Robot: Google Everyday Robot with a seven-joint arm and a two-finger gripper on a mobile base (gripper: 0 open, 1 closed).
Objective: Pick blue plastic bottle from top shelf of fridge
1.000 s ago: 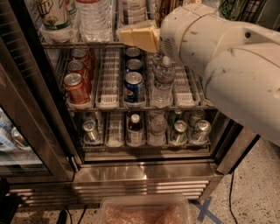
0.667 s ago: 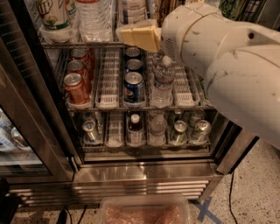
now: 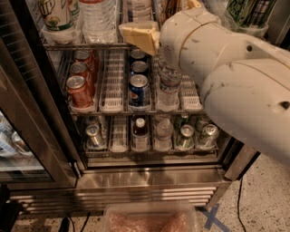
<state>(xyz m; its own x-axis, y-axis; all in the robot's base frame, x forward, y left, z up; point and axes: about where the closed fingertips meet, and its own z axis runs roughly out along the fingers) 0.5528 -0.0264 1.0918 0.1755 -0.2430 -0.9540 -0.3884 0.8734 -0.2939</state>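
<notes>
Stainless steel framed the fridge (image 3: 149, 177), and its dark-edged glass door (image 3: 31, 118) stood open at the left. The step in hand looked like the reach. The robot's bulky white arm (image 3: 235, 77) came in from the right and ended at the tan gripper (image 3: 133, 35), which hung at the front edge of the top shelf (image 3: 72, 45). Whether the gripper was released or clenched could not be told from this angle, and nothing showed it holding anything.

The blue plastic bottle (image 3: 141, 9) stood on the top shelf just above and behind the gripper, with only its pale lower part in view. A ribbed water bottle (image 3: 97, 18) stood to its left and a green-labelled bottle (image 3: 56, 16) beyond that. The next move probably called for raising the gripper to the bottle's body, closing round it squarely, then drawing it straight out over the shelf's front edge without knocking its neighbours.

The racks below held red cans (image 3: 79, 90), a Pepsi can (image 3: 139, 88) and small water bottles (image 3: 168, 86). In front of the steel base lay a speckled floor (image 3: 267, 199) with a blue tape cross (image 3: 212, 218), a black cable (image 3: 239, 199) and a clear plastic tub (image 3: 149, 216).
</notes>
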